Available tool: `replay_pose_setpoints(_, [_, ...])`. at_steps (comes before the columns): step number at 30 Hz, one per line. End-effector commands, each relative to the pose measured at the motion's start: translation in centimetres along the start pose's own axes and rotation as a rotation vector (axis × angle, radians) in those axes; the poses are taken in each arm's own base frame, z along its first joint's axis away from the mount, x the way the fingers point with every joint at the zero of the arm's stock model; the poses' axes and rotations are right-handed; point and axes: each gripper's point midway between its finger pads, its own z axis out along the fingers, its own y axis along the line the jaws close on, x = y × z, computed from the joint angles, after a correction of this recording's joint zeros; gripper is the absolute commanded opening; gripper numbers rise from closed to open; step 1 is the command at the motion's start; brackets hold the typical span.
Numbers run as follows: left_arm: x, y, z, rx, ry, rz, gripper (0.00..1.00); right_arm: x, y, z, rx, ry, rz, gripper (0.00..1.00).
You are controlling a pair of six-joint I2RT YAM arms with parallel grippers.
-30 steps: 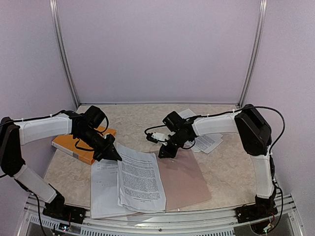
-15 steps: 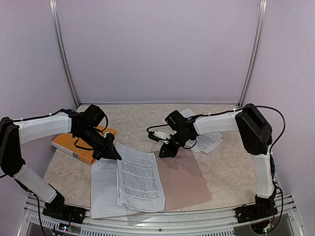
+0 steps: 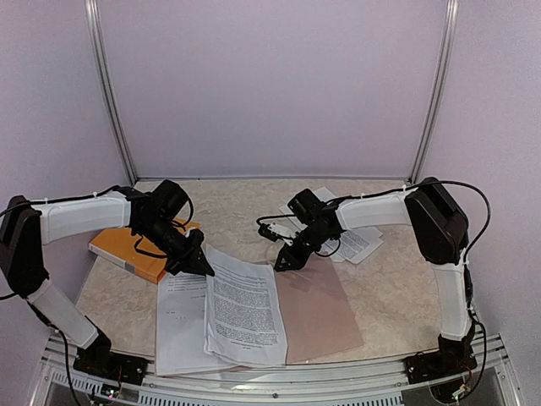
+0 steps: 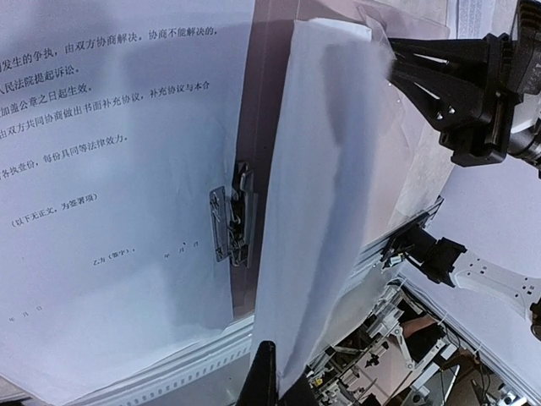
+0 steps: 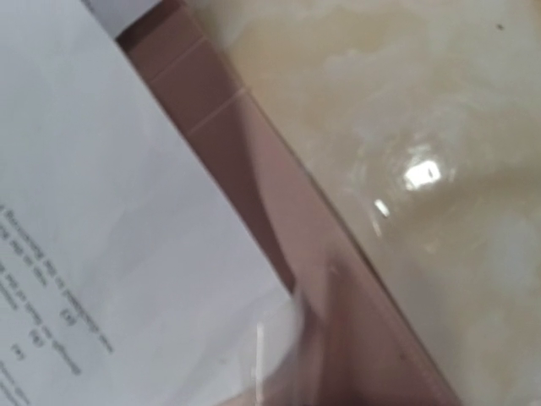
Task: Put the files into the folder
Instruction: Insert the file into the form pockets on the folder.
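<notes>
The brown folder lies open near the table's front, its metal clip at the spine. Printed white files rest on its left half. One more printed sheet slants across the spine. My left gripper is shut on that sheet's top left corner, and its black fingers pinch the paper's edge. My right gripper meets the sheet's top right corner, its fingertips slightly apart on it. In the right wrist view its fingers are out of sight; the sheet's corner lies over the folder.
An orange book lies at the left under my left arm. More printed sheets lie at the back right behind my right arm. Metal frame posts stand at both back corners, and the table's front rail runs below the folder.
Both grippers have shifted slightly to the right, and the slanted sheet has moved right with them. The sheets on the folder's left half have stayed put.
</notes>
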Motion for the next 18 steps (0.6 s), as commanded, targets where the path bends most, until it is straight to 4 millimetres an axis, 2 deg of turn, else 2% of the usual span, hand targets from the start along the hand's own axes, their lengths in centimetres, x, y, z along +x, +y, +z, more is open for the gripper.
replay_pose_setpoints(1, [-0.5, -1.4, -0.1, 0.031, -0.013, 0.037, 0.0, -0.1, 0.6, -1.1, -0.018, -0.012, 0.015, 0.15])
replay_pose_setpoints(10, [-0.7, -2.3, 1.1, 0.075, 0.005, 0.029, 0.0, -0.6, 0.8, -1.4, -0.029, -0.028, 0.027, 0.17])
replay_pose_setpoints(18, [-0.1, -2.1, 1.6, 0.083, 0.018, 0.012, 0.0, -0.5, 0.6, -1.6, -0.012, -0.031, 0.037, 0.21])
